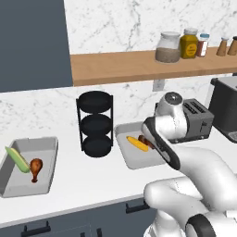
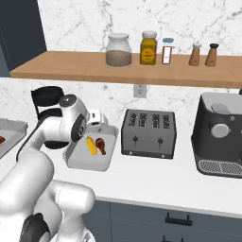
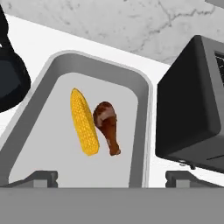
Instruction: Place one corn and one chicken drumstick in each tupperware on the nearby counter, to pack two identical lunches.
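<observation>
Directly below the hand, the gripper (image 3: 112,178) stands spread wide with nothing between its tips, hovering over the near end of the tupperware by the toaster (image 3: 142,113). Inside that tupperware lie the yellow cob (image 3: 84,121) and one drumstick (image 3: 108,125), side by side and just touching or nearly so, the cob on the side away from the toaster (image 3: 192,100), the drumstick's meaty end toward the wall and its bone end toward the gripper. Neither item is in contact with the fingertips (image 3: 41,177). From the left base view, the same tupperware sits on the white counter (image 1: 92,185) just beside the toaster, its contents partly hidden by the arm. On its other side, just beside it, stands a black three-tier rack (image 1: 95,124). Well apart from the toaster, beyond the rack, sits the second tupperware (image 1: 48,159), holding the green-husked cob (image 1: 17,159) and the other drumstick (image 1: 35,168), close together, the cob on the side farther from the toaster. On the toaster's far side stands a dark appliance (image 2: 220,134). Above the toaster, a wooden shelf (image 2: 71,68) carries jars and shakers against the marble wall.
</observation>
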### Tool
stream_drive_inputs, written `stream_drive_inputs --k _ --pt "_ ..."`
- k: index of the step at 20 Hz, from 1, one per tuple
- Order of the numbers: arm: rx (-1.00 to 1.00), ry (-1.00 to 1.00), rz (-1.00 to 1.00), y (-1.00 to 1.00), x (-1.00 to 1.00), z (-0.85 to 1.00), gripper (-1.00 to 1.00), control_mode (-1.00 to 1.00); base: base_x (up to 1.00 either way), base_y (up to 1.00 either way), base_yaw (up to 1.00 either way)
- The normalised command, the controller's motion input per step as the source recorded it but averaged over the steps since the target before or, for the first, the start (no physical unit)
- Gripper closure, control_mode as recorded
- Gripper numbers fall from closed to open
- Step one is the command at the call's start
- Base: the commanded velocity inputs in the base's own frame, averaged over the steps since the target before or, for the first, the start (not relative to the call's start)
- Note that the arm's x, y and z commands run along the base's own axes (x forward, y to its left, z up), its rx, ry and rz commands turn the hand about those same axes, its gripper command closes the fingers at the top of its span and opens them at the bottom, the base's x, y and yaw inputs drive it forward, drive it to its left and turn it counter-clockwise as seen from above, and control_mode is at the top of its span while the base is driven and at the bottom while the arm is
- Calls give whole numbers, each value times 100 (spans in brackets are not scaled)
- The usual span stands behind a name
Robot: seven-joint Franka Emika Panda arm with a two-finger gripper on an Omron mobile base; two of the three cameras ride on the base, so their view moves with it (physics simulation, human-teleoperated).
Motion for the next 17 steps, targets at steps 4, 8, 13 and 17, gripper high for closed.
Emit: stream_drive_inputs --k 4,8,13,17 --pt "0 -42 0 0 -100 100 -100 -100 0 0 0" --pt "0 -56 0 0 -100 100 -100 -100 0 0 0" --pt "0 -74 0 0 -100 100 -100 -100 0 0 0" --pt "5 -59 -3 -11 -64 44 -100 -100 0 0 0"
